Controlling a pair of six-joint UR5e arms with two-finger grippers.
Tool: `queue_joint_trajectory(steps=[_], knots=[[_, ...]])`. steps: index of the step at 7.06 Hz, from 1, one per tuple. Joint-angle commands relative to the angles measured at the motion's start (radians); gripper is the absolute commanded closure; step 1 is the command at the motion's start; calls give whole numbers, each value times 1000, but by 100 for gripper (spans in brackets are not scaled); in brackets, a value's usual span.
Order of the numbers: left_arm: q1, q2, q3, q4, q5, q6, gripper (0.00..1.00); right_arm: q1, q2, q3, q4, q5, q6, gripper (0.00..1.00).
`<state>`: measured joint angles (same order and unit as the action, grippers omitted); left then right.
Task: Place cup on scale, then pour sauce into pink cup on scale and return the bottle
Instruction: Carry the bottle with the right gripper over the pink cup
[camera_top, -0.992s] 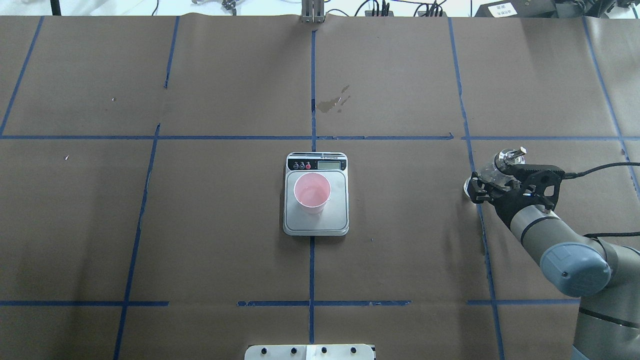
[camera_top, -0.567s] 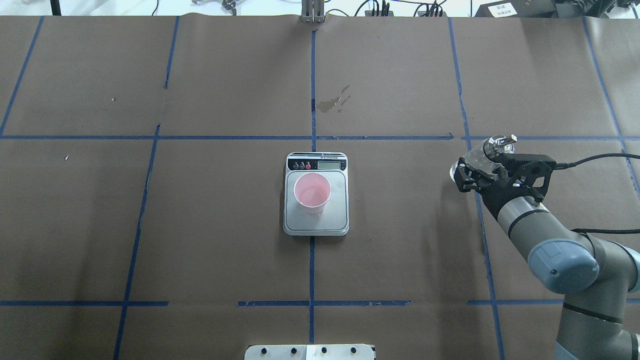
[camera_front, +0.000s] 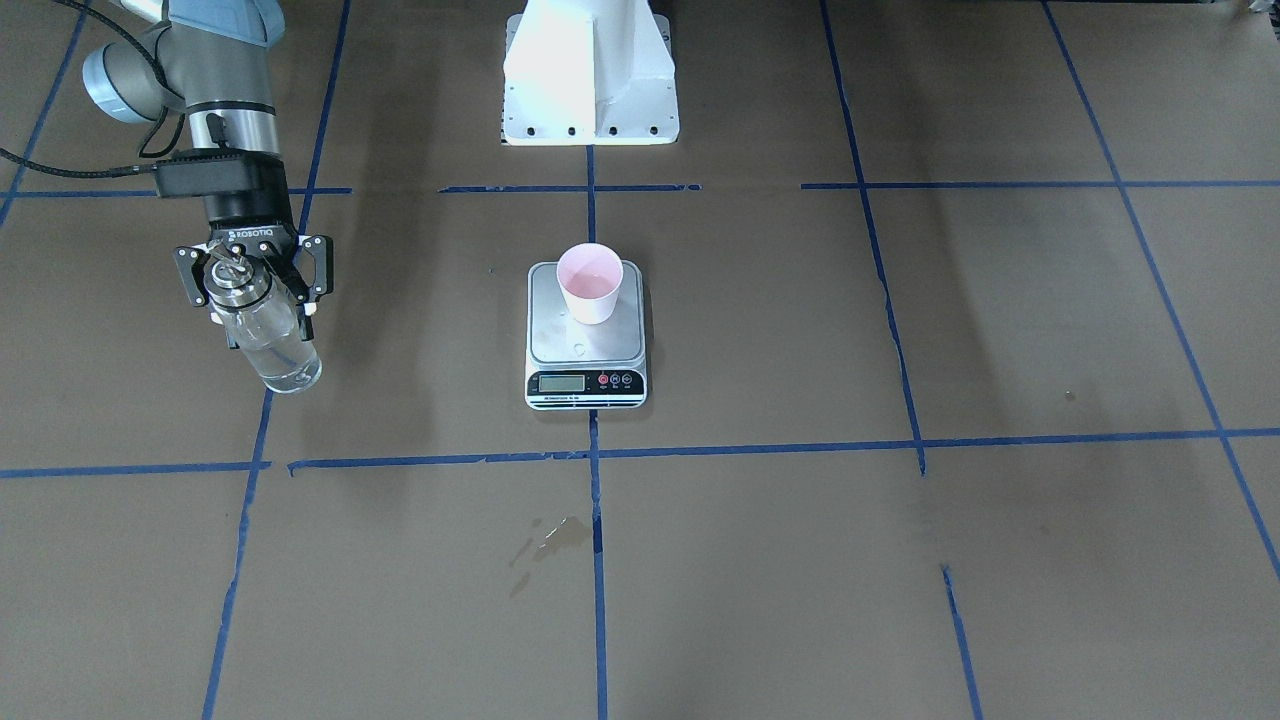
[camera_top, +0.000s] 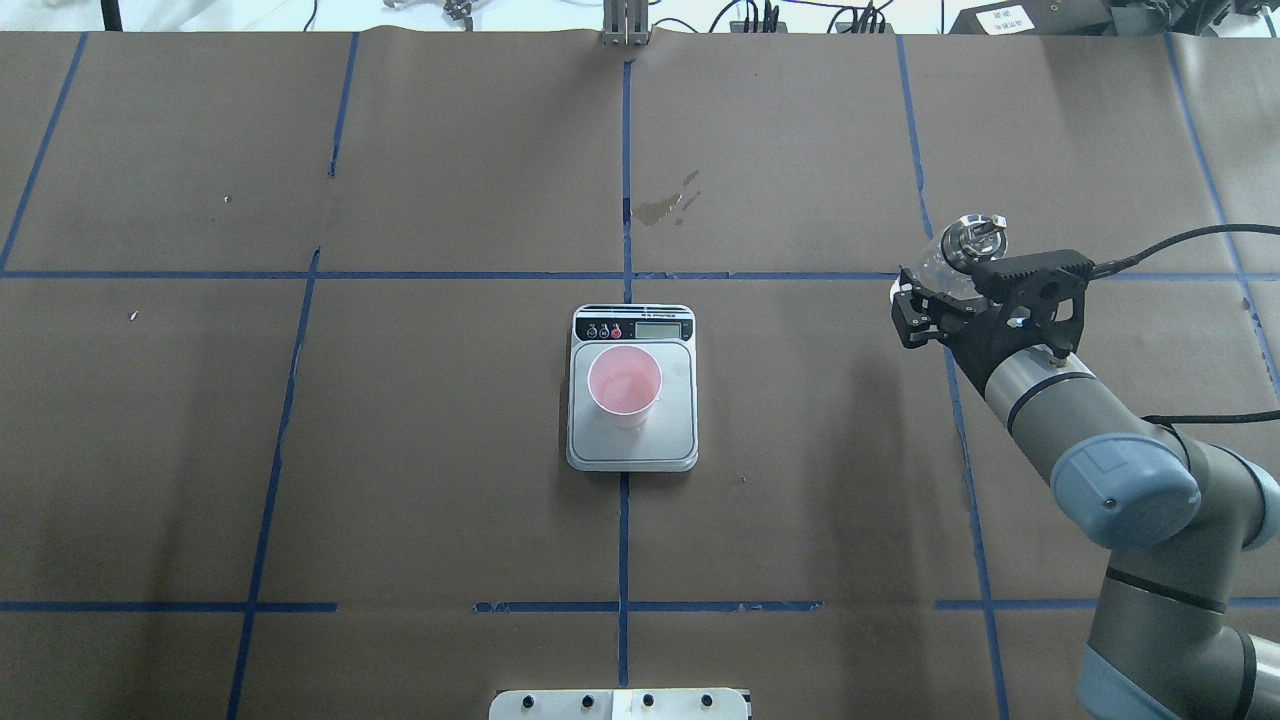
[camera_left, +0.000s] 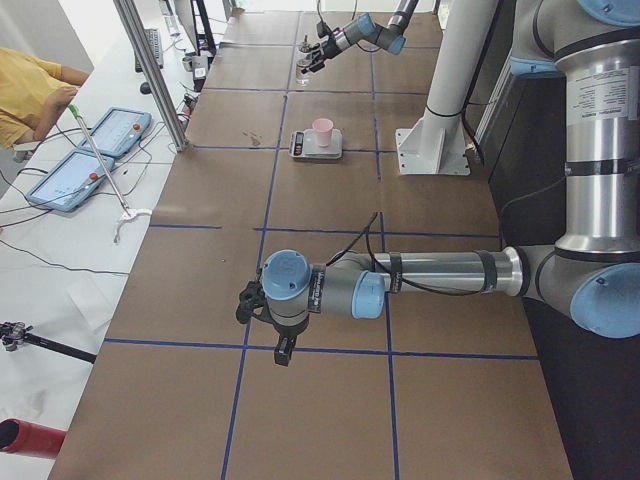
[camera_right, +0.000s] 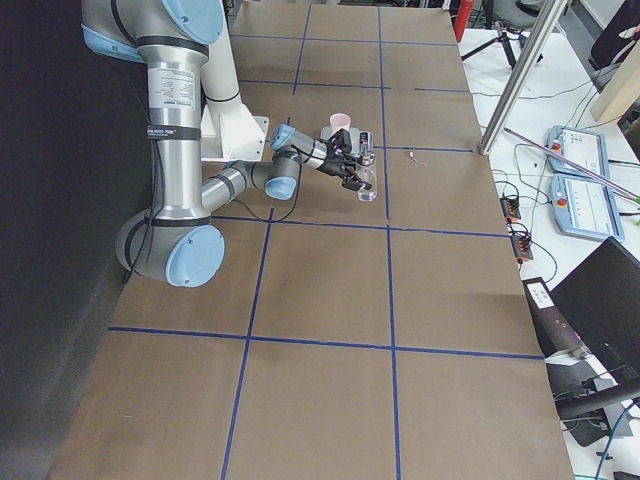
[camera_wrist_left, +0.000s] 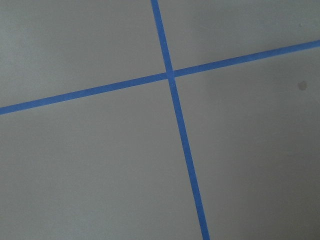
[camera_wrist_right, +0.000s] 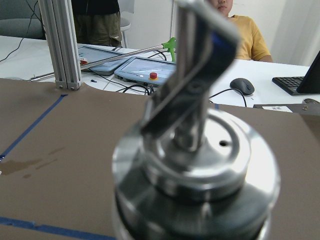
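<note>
Right end effector (camera_front: 262, 306) is clenched on a small clear glass bottle with metal pour spout (camera_front: 276, 352), gripping just below the collar, with the bottle upright. A pale pink paper cup (camera_front: 590, 283) sits on a steel-topped kitchen scale (camera_front: 585, 345), well apart to the end effector's left. The glass is probably smooth, rigid and breakable, so a firm upper-body hold suits it. Left end effector (camera_left: 244, 304): empty.

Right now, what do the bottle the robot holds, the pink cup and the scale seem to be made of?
The bottle looks like clear glass, with a see-through, glinting body. Its pour spout is polished metal, mirror-bright. The cup is matte pink, probably paper or thin plastic. The scale has a brushed steel platform with a dull grey sheen and a black, plastic-looking display strip.
</note>
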<state>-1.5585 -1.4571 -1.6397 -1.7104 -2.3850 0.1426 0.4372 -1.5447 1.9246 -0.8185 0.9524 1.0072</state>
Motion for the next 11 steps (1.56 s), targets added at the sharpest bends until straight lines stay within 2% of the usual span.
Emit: queue_joint_trajectory(steps=[1, 2, 3, 5, 6, 7, 8, 11], knots=[[-2, 1, -2, 0, 1, 0, 0, -1, 29, 7, -130, 15, -240, 100], [0, 0, -3, 0, 1, 0, 0, -2, 82, 5, -248, 16, -357, 100], [0, 0, -3, 0, 1, 0, 0, -9, 157, 4, -374, 3, -363, 100], [0, 0, -3, 2, 0, 0, 0, -117, 332, 1, -695, -175, -386, 100], [0, 0, -3, 2, 0, 0, 0, -161, 389, 1, -837, -219, -389, 100], [0, 0, -2, 3, 0, 0, 0, -199, 421, -2, -961, -315, -401, 100], [0, 0, -2, 3, 0, 0, 0, -219, 463, -15, -1075, -360, -461, 100], [0, 0, -2, 5, 0, 0, 0, -229, 495, -70, -1172, -449, -508, 100]])
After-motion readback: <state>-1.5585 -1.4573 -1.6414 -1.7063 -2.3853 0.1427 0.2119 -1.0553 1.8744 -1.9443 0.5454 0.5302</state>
